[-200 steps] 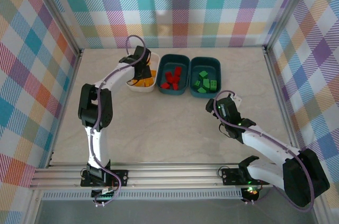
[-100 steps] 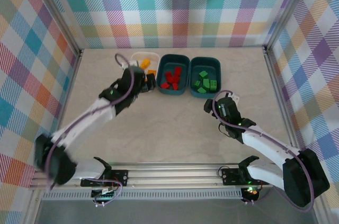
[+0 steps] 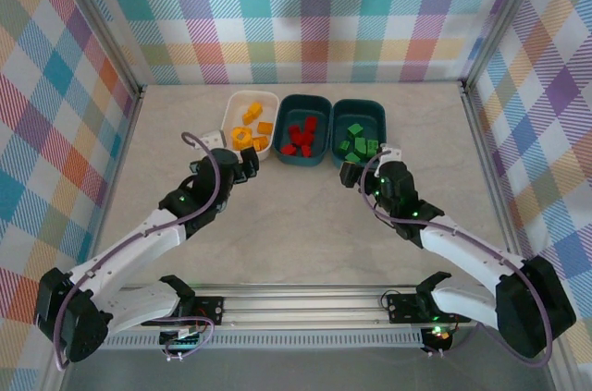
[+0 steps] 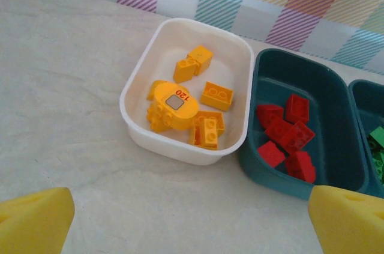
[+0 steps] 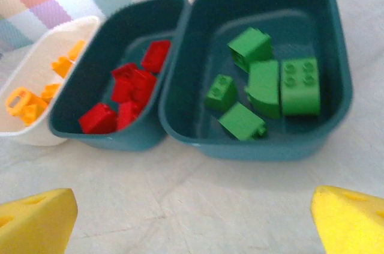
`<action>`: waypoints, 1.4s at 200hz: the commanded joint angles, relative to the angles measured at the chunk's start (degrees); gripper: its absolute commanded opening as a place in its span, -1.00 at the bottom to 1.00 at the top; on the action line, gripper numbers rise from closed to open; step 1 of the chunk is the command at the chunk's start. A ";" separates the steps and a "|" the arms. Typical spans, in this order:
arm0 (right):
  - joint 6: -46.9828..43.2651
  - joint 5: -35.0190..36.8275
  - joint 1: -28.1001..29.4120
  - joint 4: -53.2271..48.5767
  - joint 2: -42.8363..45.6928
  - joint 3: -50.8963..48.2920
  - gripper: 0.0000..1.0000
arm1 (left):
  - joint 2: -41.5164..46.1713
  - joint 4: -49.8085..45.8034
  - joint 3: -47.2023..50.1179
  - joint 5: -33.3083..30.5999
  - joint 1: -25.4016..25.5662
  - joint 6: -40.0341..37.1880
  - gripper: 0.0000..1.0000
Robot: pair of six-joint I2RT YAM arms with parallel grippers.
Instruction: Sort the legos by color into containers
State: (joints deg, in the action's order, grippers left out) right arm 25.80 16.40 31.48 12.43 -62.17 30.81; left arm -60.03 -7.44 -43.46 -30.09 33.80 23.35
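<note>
Three containers stand in a row at the back. The white tray holds yellow legos, among them a round yellow piece. Red legos lie in the middle teal tray. Green legos lie in the right teal tray. My left gripper hangs open and empty just in front of the white tray. My right gripper is open and empty at the near edge of the green tray.
The pale marble table has metal frame posts and checked walls around it. Both arms reach diagonally from the near rail toward the trays.
The left arm has pulled back from over the white tray toward the near side, its jaws opening wider. The right gripper has moved forward to the green tray.
</note>
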 commanded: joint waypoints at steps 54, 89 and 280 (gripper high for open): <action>-27.22 -5.61 -0.11 -0.87 0.63 5.03 0.99 | 9.32 24.45 18.13 3.32 -3.59 -27.96 1.00; -35.31 -4.22 -0.26 12.29 7.76 -6.94 0.99 | 6.69 33.92 25.23 0.13 -8.75 -28.74 1.00; -33.74 0.52 -2.44 26.13 12.56 -17.94 0.99 | -29.31 53.86 19.84 22.85 -30.18 -23.74 1.00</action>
State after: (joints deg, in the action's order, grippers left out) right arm -8.51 16.03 29.56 35.16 -50.96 13.91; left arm -88.99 42.85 -24.01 -7.09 3.64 -1.48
